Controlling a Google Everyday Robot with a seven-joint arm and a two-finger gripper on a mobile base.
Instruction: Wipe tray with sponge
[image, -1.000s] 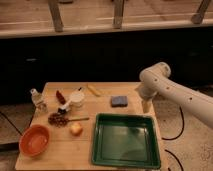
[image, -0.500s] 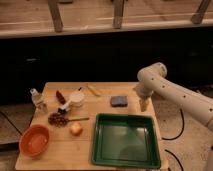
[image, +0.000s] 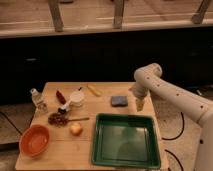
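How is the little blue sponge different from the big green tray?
The sponge is small and blue-grey; the tray is far bigger and dark green. The sponge is a solid block; the tray is hollow with a raised rim. Both are rectangular and lie on the table. The gripper hangs just beside the sponge.

Orange bowl (image: 35, 140) and white cup (image: 77, 97)

A single view looks down on the counter (image: 102, 107) from high on its near side, facing the dark wall behind. It sits far enough back to take in the whole top (tray (image: 126, 142) nearest the lens). The arm enters at the view's right side, its end effector (image: 140, 104) hanging just beside the sponge (image: 119, 101).
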